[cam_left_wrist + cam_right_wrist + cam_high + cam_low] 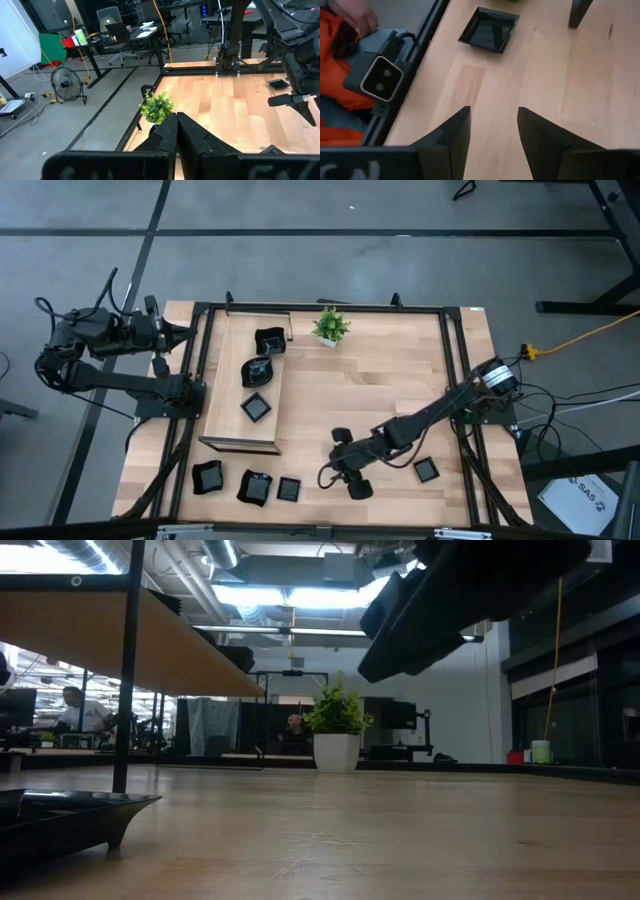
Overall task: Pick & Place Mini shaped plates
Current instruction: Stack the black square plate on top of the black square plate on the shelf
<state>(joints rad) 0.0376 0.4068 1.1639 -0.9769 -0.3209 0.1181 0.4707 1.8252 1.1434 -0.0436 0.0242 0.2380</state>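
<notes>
High view shows the right arm stretched low across the table [380, 400] from its base at the table's right edge, reaching toward the near edge, wrist bent down. The right claw [335, 470] hangs over bare wood, well apart from the raised wooden shelf [215, 395] and on that shelf's right. Right wrist view confirms its fingers [452, 132] spread apart with nothing between them; only table surface lies beneath. One square plate [489, 29] lies beyond the fingertips, apart from them. A camera unit [381, 80] sits at the table's frame nearby, beside orange cloth.

The left arm is folded back beyond the shelf's left side, off the table. The left claw [185, 332] points toward the table; left wrist view shows its fingers [167, 132] pressed together, gripping nothing.

Three mini shaped plates rest on top of the raised shelf: one at the far end [270, 340], one in the middle [258, 370], one square plate nearer [256, 408]. Three more plates lie on the table below the shelf's near end [208, 477] [254, 487] [289, 489]. Another square plate [426, 470] lies far right of the shelf, near the right arm. A potted plant [330, 326] stands just right of the shelf's far end.
</notes>
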